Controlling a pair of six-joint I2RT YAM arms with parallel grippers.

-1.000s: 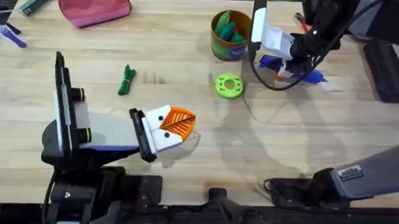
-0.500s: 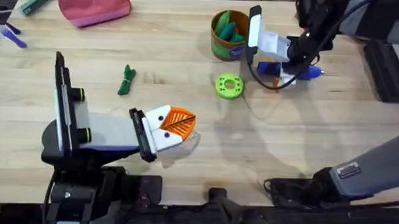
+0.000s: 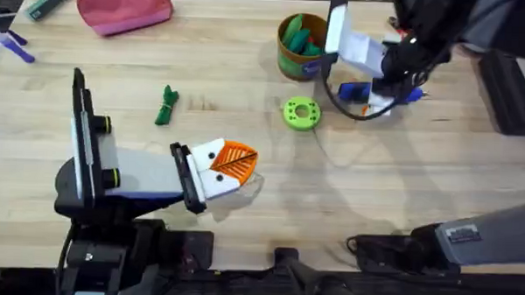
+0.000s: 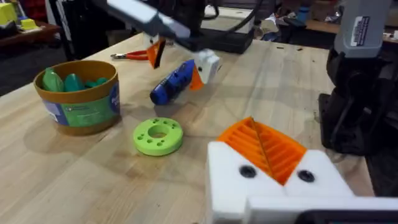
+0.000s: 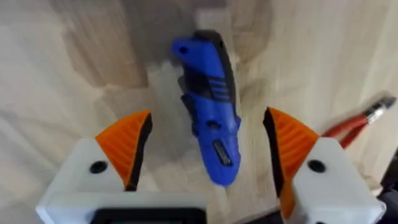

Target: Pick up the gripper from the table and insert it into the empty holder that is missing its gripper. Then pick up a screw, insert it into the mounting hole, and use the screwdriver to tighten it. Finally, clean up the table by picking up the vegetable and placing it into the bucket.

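The blue screwdriver point(image 3: 354, 91) point(image 5: 208, 106) lies on the table at the far right, just right of the bucket point(image 3: 302, 68) point(image 4: 81, 112). My right gripper point(image 3: 383, 82) point(image 5: 208, 155) hovers over it, open, with one orange pad point(image 5: 127, 146) on each side of the barrel and not touching it. Near the front left, my left gripper point(image 3: 237, 160) point(image 4: 264, 146) is shut, its orange ribbed pads pressed together on white finger mounts. The dark green vegetable point(image 3: 166, 105) lies on the wood left of centre. The loose gripper and the screw are out of view.
A lime-green ring disc point(image 3: 300, 112) point(image 4: 158, 135) sits in front of the bucket, which holds green toy items. Red-handled pliers point(image 5: 354, 121) lie beyond the screwdriver. At the far left are a pink pouch point(image 3: 123, 7) and some pens point(image 3: 12, 44).
My right gripper has drifted a little toward the table's far side while staying over the screwdriver. The left arm has not moved.
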